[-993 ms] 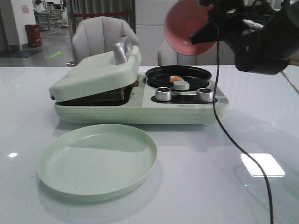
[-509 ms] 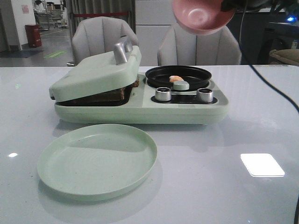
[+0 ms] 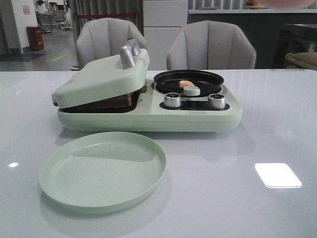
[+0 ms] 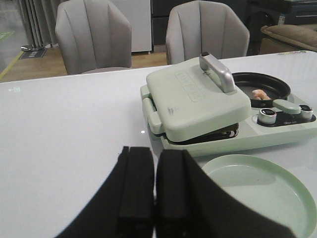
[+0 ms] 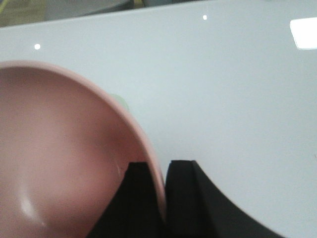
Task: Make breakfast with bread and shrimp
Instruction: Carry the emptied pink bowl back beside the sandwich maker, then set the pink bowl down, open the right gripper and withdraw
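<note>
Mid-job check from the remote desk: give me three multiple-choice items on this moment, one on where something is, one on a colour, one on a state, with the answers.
1. Where is the shrimp?
A. On the green plate
B. In the black round pan
C. In the pink bowl

2. What colour is the bowl in the right hand?
A. Pink
B. Blue
C. White

3. How does the press lid over the bread stand?
A. Taken off and lying on the table
B. Swung fully upright
C. Lowered over the bread, resting slightly ajar

Answers:
1. B: the front view shows the orange piece inside the black pan, while the green plate is bare.
2. A: the right wrist view shows a pink rim pinched between the fingers.
3. C: the front view shows the lid tilted down, with dark crust in the gap.
</note>
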`<state>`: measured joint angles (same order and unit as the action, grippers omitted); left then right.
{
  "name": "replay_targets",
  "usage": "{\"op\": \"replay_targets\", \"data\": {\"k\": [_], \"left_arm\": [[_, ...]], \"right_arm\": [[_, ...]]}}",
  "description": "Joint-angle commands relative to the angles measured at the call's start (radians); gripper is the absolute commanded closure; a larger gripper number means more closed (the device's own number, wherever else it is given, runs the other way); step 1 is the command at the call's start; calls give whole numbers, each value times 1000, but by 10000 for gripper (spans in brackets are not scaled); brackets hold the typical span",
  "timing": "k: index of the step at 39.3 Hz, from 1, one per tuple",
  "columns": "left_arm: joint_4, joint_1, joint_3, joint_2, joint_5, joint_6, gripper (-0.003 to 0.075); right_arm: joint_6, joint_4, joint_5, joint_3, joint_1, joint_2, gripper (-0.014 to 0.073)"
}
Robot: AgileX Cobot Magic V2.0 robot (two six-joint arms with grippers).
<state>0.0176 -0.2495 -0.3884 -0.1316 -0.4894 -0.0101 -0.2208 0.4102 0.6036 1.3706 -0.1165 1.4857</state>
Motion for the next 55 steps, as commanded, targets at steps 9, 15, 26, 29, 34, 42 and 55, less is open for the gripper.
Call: {"op": "replay_targets", "data": {"k": [9, 15, 26, 29, 34, 42, 55], "left_arm": [[10, -6, -25, -9, 83, 10, 606], [10, -6, -25, -9, 83, 10, 606], [10, -6, -25, -9, 83, 10, 606], [10, -6, -25, -9, 83, 10, 606], [10, -6, -25, -9, 83, 10, 606], [10, -6, -25, -9, 83, 10, 606], [10, -6, -25, -9, 83, 10, 606]], "right_arm": [[1, 5, 7, -133, -60, 20, 457], [1, 5, 16, -155, -59, 111, 457], [1, 11, 14, -155, -59, 257, 457], [1, 11, 6, -154, -59, 290, 457], [0, 11, -10, -153, -59, 325, 449], [-38, 11, -26, -152, -59, 336, 256], [-143, 11, 4, -85, -55, 212, 72]]}}
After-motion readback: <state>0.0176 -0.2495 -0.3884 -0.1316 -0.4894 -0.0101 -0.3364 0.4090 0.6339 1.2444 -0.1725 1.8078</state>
